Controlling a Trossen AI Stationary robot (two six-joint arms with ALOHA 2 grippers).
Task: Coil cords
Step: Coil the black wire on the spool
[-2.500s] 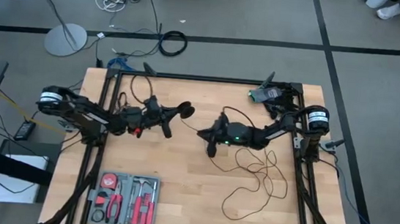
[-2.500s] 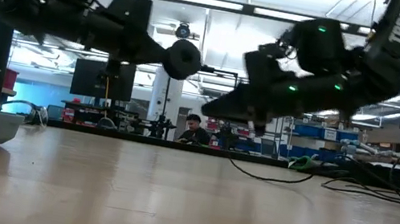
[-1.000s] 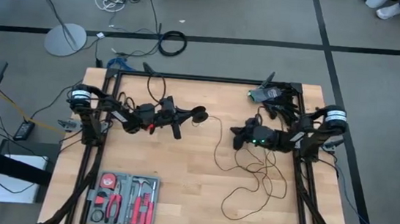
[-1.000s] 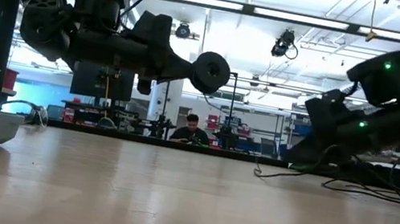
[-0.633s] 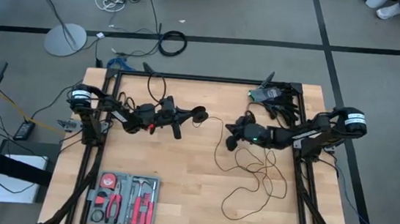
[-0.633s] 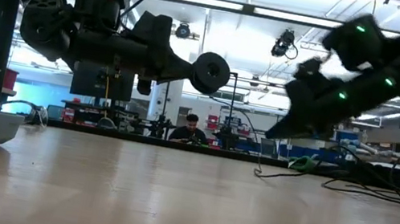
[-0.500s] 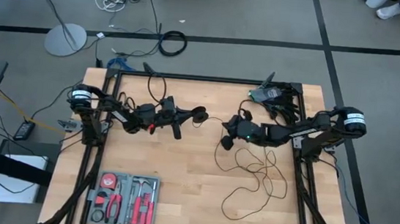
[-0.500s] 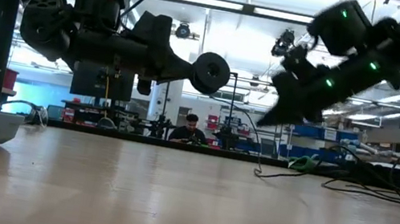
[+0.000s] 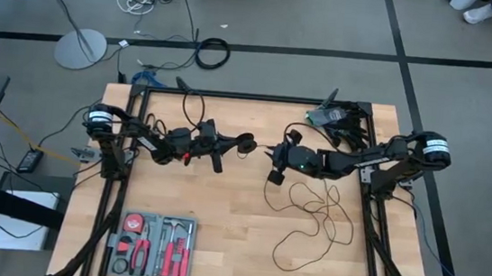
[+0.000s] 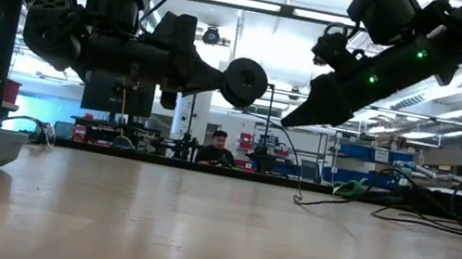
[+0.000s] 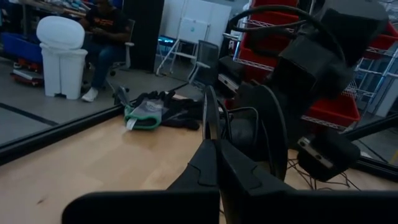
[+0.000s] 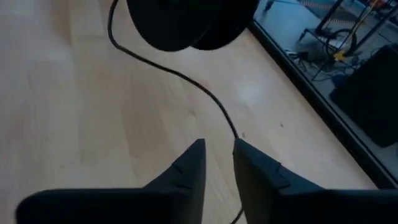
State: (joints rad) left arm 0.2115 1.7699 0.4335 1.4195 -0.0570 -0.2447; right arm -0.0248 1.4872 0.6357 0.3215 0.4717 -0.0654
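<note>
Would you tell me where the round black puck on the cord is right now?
In the high view the puck is above the table's middle, held off the wood at the left gripper, with the right gripper close by.

Cord: thin black wire, loose loops on tabletop right side; round black puck end raised, clamped in left tool.

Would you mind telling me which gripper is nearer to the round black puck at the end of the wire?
The left. The left gripper is shut on the puck, holding it above the table. The right gripper hangs a short way off, toward the right arm's side.
</note>
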